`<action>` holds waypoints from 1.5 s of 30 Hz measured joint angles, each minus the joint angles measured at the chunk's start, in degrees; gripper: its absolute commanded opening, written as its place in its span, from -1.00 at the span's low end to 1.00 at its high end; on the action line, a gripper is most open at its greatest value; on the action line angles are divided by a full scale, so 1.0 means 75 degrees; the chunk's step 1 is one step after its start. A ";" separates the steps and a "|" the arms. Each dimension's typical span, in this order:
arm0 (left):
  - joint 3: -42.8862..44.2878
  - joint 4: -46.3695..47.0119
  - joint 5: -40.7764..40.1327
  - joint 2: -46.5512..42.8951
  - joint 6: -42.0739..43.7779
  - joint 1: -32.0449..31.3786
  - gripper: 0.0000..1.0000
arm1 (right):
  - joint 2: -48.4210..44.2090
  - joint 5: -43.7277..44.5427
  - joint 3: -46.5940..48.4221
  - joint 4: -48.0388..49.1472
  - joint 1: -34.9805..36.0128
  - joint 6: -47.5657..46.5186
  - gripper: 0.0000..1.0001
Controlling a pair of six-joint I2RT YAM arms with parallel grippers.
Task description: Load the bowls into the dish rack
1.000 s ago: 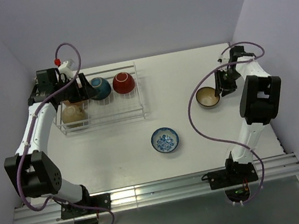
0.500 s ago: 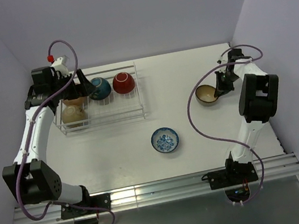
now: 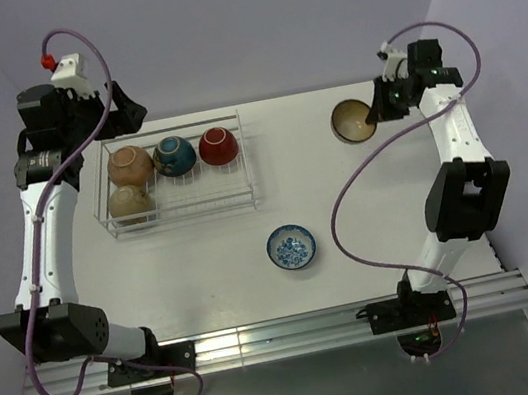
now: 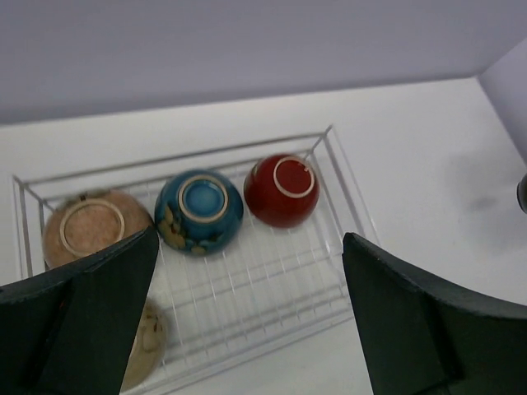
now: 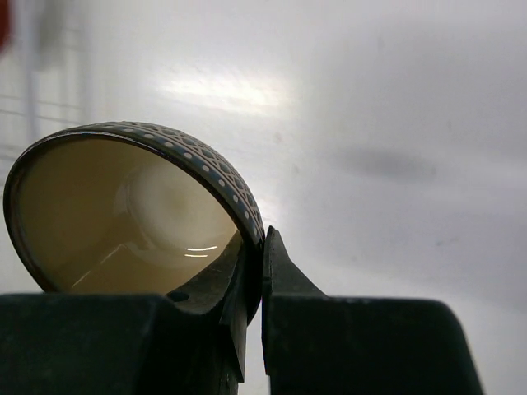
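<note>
The white wire dish rack holds four upside-down bowls: two tan, one blue, one red. The left wrist view shows the rack with the tan, blue and red bowls. My left gripper is open and empty, raised over the rack's back left. My right gripper is shut on the rim of a cream-inside, dark dotted bowl, held tilted above the table's back right. A blue-and-white bowl sits upright mid-table.
The rack's front row, right of the front tan bowl, shows bare wire grid. Purple walls close in the table at the back and both sides. The right arm's cable hangs over the table's right part.
My left gripper rose up and back from the rack, leaving a tan bowl in its back-left corner. My right gripper lifted the cream-inside bowl off the table and carried it toward the back.
</note>
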 measured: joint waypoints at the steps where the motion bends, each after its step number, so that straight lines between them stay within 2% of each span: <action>1: 0.0224 -0.0006 0.0050 0.0041 -0.0023 0.0000 0.99 | -0.0157 -0.0044 0.0216 0.0012 0.0140 0.0026 -1.00; 4: 0.0606 -0.0026 0.0440 0.0117 -0.0122 0.0012 0.99 | -0.0583 -0.0187 0.0828 0.0067 0.0743 0.0079 -1.00; 8: 0.0423 0.0108 0.1440 0.0073 -0.0460 0.0015 0.99 | -0.0842 -0.0536 0.1154 0.0393 0.1938 0.0259 -1.00; 15: -0.1515 0.0970 0.2987 -0.0580 -0.1792 0.0015 0.94 | -0.0460 -0.1620 0.1169 0.1142 0.3768 0.0822 -1.00; 21: -0.2911 0.1950 0.3800 -0.1008 -0.3296 0.0012 0.95 | 0.0245 -0.2174 0.1227 0.1789 0.4622 0.1504 -1.00; 32: -0.4494 0.3590 0.4199 -0.1454 -0.5406 -0.0017 0.99 | 0.1294 -0.2474 0.1784 0.2468 0.5319 0.2396 -1.00; 45: -0.5356 0.4809 0.4185 -0.1513 -0.6647 -0.0446 0.99 | 0.1431 -0.2556 0.1982 0.2600 0.5540 0.2582 -1.00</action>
